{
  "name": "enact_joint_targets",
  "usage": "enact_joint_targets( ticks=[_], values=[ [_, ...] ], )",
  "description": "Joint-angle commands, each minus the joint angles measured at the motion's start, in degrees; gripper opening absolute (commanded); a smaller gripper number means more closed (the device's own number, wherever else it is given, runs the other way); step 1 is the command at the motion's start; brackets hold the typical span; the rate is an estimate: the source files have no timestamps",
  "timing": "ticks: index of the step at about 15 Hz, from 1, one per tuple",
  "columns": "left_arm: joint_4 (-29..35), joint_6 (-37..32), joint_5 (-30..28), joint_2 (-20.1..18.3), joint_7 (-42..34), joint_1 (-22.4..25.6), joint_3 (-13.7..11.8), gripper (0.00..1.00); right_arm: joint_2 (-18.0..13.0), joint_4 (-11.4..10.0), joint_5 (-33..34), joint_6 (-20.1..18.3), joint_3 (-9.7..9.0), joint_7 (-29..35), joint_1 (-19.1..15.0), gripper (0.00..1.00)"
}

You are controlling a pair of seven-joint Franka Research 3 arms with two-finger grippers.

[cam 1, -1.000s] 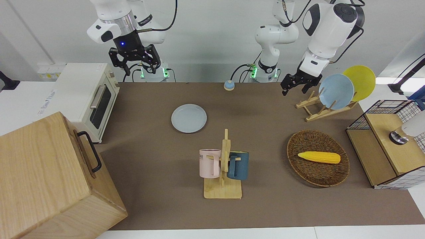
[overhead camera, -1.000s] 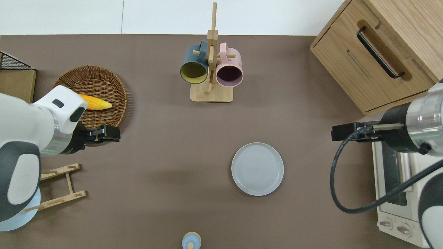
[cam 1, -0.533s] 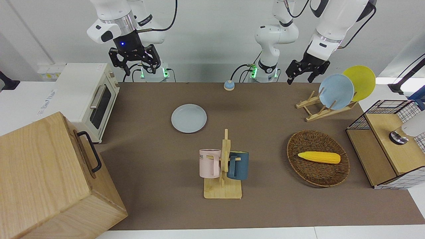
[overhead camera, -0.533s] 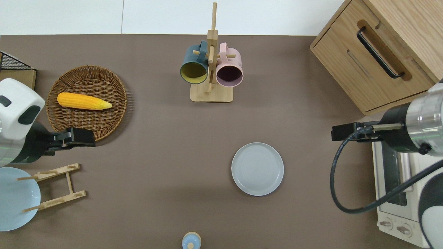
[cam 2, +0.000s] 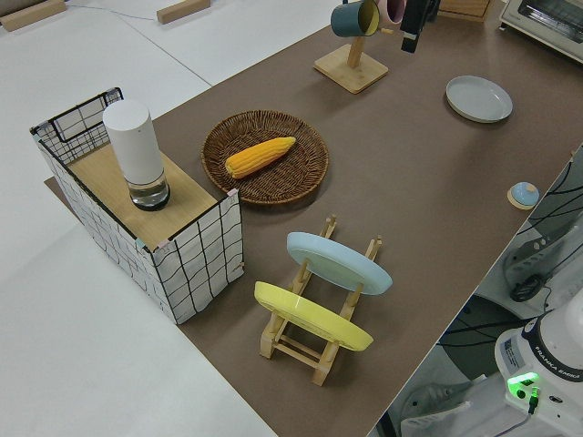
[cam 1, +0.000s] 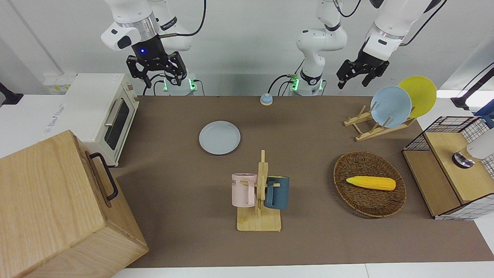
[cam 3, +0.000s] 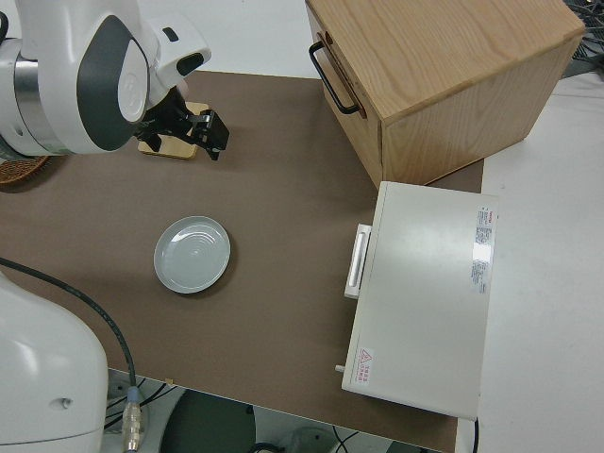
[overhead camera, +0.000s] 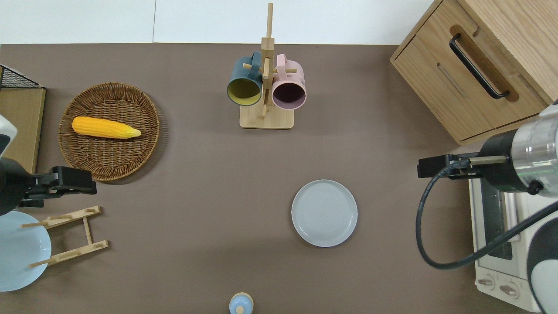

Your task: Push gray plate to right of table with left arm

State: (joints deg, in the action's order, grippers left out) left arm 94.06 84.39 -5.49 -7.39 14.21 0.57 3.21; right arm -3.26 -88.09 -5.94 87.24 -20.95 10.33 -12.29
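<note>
One gray plate (overhead camera: 324, 213) lies flat on the worktop (overhead camera: 200, 183), two mugs (overhead camera: 266, 85) farther off; left pincer (overhead camera: 72, 179) open, empty, over worktop beside one basket (overhead camera: 109, 131); right arm parked

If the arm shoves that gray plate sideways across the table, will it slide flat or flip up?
The gray plate lies flat on the matte brown table, low and wide, so it will probably slide without tipping. Its raised rim gives a pusher an edge to press against. It looks rigid; an off-centre push might spin it.
</note>
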Motion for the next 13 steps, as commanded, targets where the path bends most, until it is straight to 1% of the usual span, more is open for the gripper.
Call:
enact_joint_targets(
  ticks=[1,13],
  values=[
    [-1.1,-1.4,1.3,0.1,-0.4,0.5,-0.6,0.99,0.4,0.8,-0.9,-0.3,-0.23,0.1,-0.4,0.996],
    [-1.1,-1.2,1.2,0.0,-0.3,0.2,-0.1,0.99,0.4,0.8,-0.9,-0.3,-0.23,0.1,-0.4,0.996]
  ],
)
